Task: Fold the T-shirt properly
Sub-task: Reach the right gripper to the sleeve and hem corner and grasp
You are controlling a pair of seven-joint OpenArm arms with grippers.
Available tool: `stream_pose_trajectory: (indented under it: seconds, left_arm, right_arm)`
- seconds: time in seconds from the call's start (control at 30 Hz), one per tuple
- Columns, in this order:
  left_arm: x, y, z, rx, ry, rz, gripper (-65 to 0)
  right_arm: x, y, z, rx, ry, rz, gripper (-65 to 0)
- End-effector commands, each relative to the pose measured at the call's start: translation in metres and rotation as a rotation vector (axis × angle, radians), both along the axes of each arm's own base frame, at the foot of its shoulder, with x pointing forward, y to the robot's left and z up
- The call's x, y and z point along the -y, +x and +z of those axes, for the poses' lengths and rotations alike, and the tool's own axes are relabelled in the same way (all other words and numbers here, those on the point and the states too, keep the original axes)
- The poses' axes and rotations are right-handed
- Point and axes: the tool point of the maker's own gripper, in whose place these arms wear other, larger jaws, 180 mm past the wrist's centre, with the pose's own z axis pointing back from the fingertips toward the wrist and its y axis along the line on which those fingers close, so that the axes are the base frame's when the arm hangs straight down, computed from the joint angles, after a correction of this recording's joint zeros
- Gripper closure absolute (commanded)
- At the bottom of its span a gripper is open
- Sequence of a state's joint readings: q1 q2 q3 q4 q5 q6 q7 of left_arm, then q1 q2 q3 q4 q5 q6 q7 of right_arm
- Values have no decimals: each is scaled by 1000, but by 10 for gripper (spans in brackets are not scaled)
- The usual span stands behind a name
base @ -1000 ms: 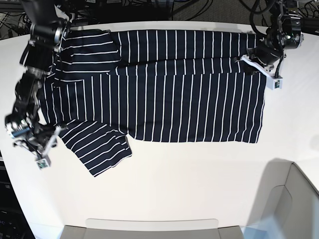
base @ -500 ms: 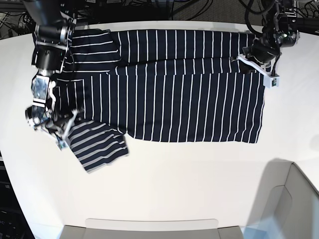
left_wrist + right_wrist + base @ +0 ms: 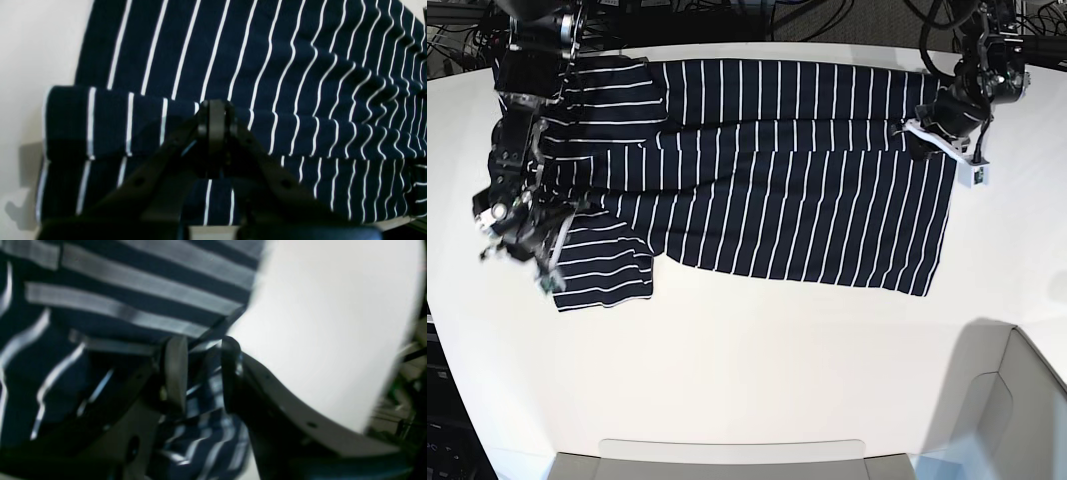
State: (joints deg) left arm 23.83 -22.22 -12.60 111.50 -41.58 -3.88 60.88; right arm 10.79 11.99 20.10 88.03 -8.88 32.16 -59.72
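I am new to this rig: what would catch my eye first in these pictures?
The dark striped T-shirt spread wide across the white table dominates. The right gripper is open over a sleeve at the shirt's left end in the base view, while the left gripper, jaws shut, sits on a folded hem at the opposite end.

One T-shirt (image 3: pixel 767 180) is lying on one white table (image 3: pixel 757 370), and two grippers, left gripper (image 3: pixel 937 135) and right gripper (image 3: pixel 542 240), are showing.

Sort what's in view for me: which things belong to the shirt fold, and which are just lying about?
In the job: T-shirt; right gripper, open at its sleeve; left gripper, shut at the hem fold.

Lying about: grey bin at the table corner.
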Motion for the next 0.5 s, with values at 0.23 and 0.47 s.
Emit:
stream_pose_trajectory:
  seconds: [0.23,0.47]
  left_arm:
    - [-2,5,7,31,10,-7,0]
    - [3,5,6,31,-9,2,0]
  right_arm:
    - [53,62,50,121,100,-162,-236]
    - [58,81,12,121,254,-171,-314]
